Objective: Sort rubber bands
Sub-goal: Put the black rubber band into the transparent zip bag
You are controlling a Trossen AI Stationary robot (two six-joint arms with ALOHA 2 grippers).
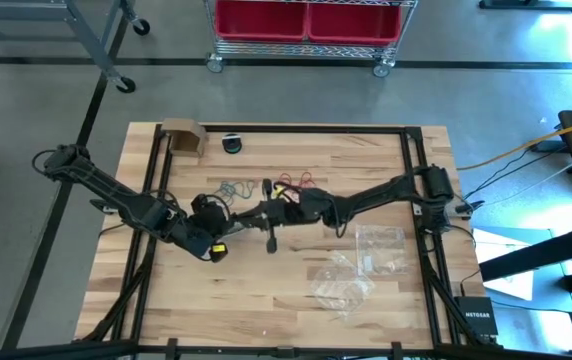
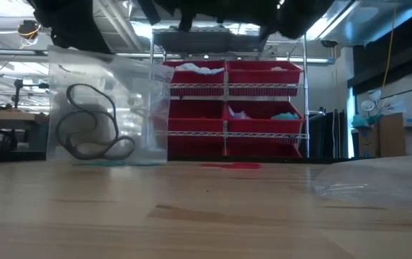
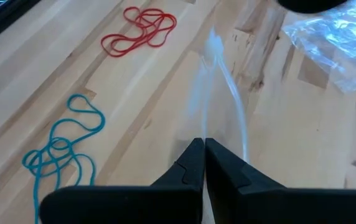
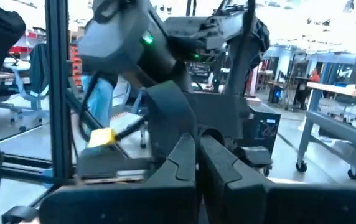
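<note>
Teal rubber bands (image 1: 229, 188) (image 3: 60, 149) and red rubber bands (image 1: 296, 182) (image 3: 142, 28) lie in separate clusters on the wooden table (image 1: 266, 300). Black rubber bands (image 2: 91, 122) sit inside a clear zip bag (image 2: 109, 108) that hangs upright just above the tabletop. My left gripper (image 1: 227, 224) (image 3: 204, 144) is shut on a thin edge of that clear plastic. My right gripper (image 1: 269, 212) (image 4: 196, 140) faces it tip to tip at mid-table, fingers shut. Whether the right one pinches the bag is hidden.
Two more clear bags (image 1: 381, 250) (image 1: 341, 285) lie on the table's right front; one shows in the left wrist view (image 3: 333, 37). A cardboard box (image 1: 183, 137) and a small black round object (image 1: 232, 143) sit at the far edge. Red bins (image 2: 227, 108) stand beyond.
</note>
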